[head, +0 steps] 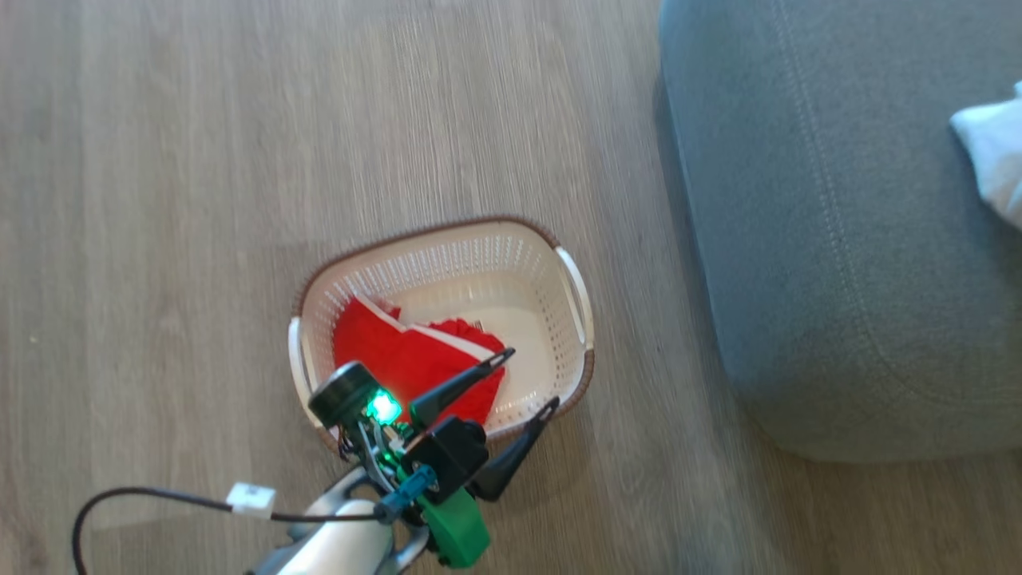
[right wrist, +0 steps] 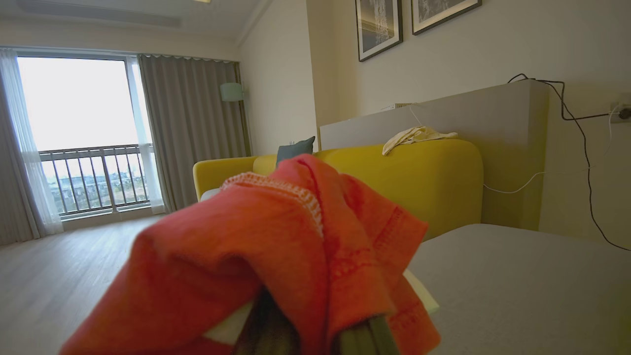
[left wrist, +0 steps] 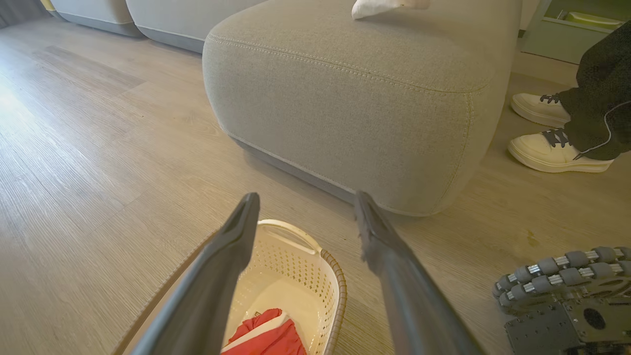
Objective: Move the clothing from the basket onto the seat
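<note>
Working over a smooth pale wood-look floor (head: 239,160); facing a large grey upholstered seat cushion (head: 838,239) at 2 o'clock; finding a cream perforated plastic basket (head: 479,255) holding a soft red white-trimmed garment (head: 399,359), probably light, limp, best pinching at a raised fold; hovering the left gripper (head: 530,378), jaws wide apart, above its 5 o'clock rim; clamping the right gripper (right wrist: 320,340) on a second red garment (right wrist: 296,236) by the seat.

The soft red fabric clothing (head: 399,359) had white trim; the cream perforated plastic basket (head: 479,255) had a brown rim.
</note>
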Robot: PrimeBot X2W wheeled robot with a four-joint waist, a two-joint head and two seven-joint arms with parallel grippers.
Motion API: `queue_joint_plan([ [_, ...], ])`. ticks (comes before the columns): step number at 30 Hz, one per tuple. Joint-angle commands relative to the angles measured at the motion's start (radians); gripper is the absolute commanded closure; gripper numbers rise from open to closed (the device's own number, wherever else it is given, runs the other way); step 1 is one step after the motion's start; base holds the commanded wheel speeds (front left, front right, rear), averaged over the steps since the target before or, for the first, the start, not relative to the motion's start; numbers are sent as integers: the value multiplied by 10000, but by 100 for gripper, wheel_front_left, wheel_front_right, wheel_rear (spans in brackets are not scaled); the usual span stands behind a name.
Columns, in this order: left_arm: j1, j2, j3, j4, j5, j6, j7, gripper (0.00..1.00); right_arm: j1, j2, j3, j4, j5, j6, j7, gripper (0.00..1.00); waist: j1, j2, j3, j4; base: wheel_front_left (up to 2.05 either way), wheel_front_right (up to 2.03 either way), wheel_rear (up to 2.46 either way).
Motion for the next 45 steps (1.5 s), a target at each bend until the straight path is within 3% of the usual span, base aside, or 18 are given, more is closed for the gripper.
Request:
queue_joint_plan([
  [1, -354, 189, 188, -372, 76, -43, -49, 0, -465, -527, 7, -184, 92, 0, -51, 100, -1, 0, 429, -94, 0, 0, 0],
  [19, -1134, 416, -285, -506, 7, -4, -49, 0, -2179, -2354, -817, 3993, -81, 0, -51, 100, -1, 0, 1493, 244, 0, 0, 0],
  [33, -1426, 597, -339, -529, 24, 125, -49, 0, -2947, -2657, -86, 7491, -337, 0, 135, 100, -1, 0, 2047, 438, 0, 0, 0],
  [45, -1611, 755, -358, -543, -33, 245, -49, 0, -3742, -2933, 524, 9281, -545, 0, 23, 100, -1, 0, 2263, 451, 0, 0, 0],
])
